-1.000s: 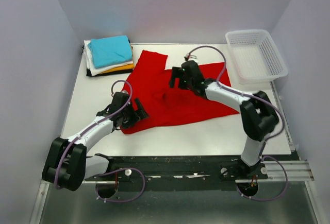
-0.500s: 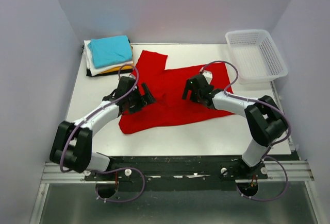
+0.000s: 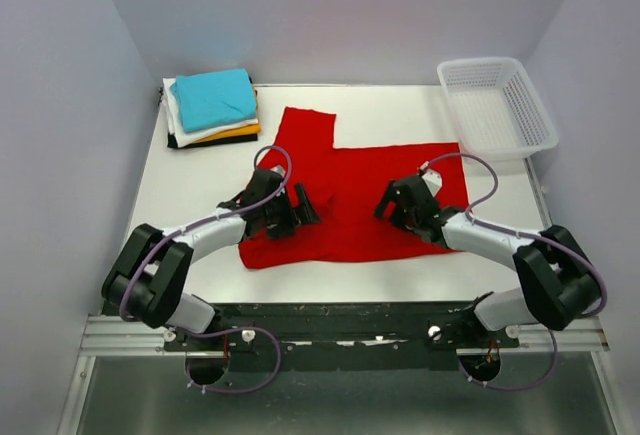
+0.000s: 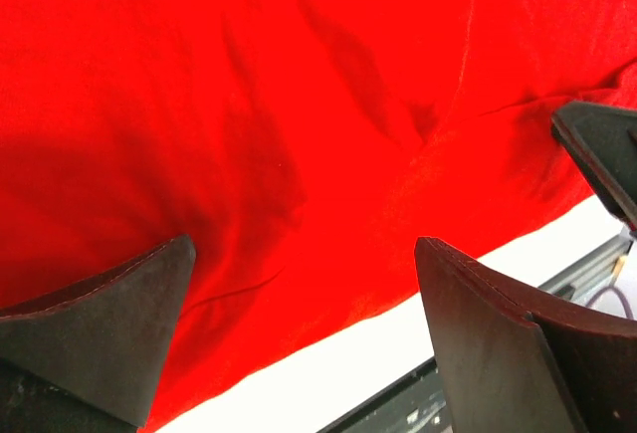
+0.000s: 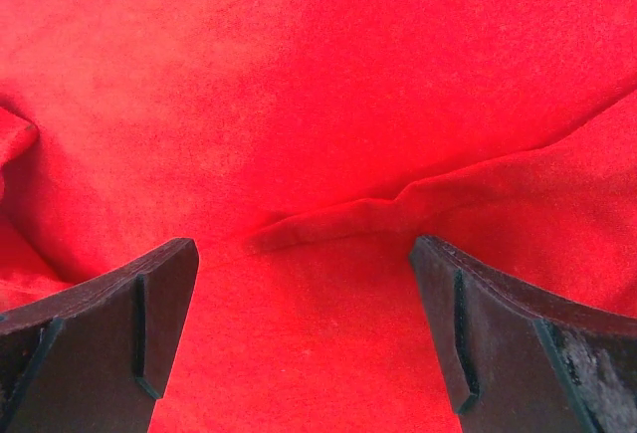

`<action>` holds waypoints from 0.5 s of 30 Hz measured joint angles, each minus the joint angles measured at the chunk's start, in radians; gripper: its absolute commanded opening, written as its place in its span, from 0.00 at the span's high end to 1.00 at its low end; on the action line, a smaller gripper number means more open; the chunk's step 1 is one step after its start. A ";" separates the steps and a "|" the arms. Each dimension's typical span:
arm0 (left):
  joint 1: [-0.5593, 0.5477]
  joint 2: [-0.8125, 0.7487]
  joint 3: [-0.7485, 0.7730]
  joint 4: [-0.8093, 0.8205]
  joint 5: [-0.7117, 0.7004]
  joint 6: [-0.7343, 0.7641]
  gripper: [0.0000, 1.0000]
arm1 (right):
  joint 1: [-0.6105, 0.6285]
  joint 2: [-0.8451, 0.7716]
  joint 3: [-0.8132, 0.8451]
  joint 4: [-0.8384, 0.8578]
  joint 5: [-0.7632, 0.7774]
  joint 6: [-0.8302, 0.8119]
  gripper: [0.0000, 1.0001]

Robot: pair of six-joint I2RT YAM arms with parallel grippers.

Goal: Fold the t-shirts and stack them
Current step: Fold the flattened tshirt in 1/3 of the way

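Observation:
A bright red t-shirt (image 3: pixel 350 180) lies spread flat on the white table (image 3: pixel 180 185), one sleeve pointing to the back. My left gripper (image 3: pixel 305 207) sits low over the shirt's near-left part, open, with only red cloth (image 4: pixel 299 134) under its fingers. My right gripper (image 3: pixel 390 203) is low over the shirt's right half, also open, above a soft crease in the cloth (image 5: pixel 338 219). At the back left stands a stack of folded t-shirts (image 3: pixel 212 105), teal on top, with white, orange and black beneath.
A white plastic lattice basket (image 3: pixel 497 107) stands at the back right corner. The table's near edge and the black rail (image 3: pixel 340 320) run just below the shirt's hem. Grey walls close in the left, right and back.
The right arm has swung toward the near edge and lowered over the shirt. The red shirt now lies with its right part pulled toward the near edge.

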 measured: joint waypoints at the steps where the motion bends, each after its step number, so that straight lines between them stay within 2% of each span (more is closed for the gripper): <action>1: -0.015 -0.022 -0.024 0.003 -0.003 -0.008 0.01 | 0.000 -0.030 -0.026 -0.003 -0.011 0.010 0.00; 8: -0.136 -0.198 -0.174 -0.005 -0.035 -0.086 0.01 | 0.001 -0.229 -0.156 -0.069 -0.106 0.055 0.00; 15: -0.192 -0.340 -0.247 -0.073 -0.085 -0.171 0.01 | 0.013 -0.410 -0.204 -0.293 -0.176 0.130 0.00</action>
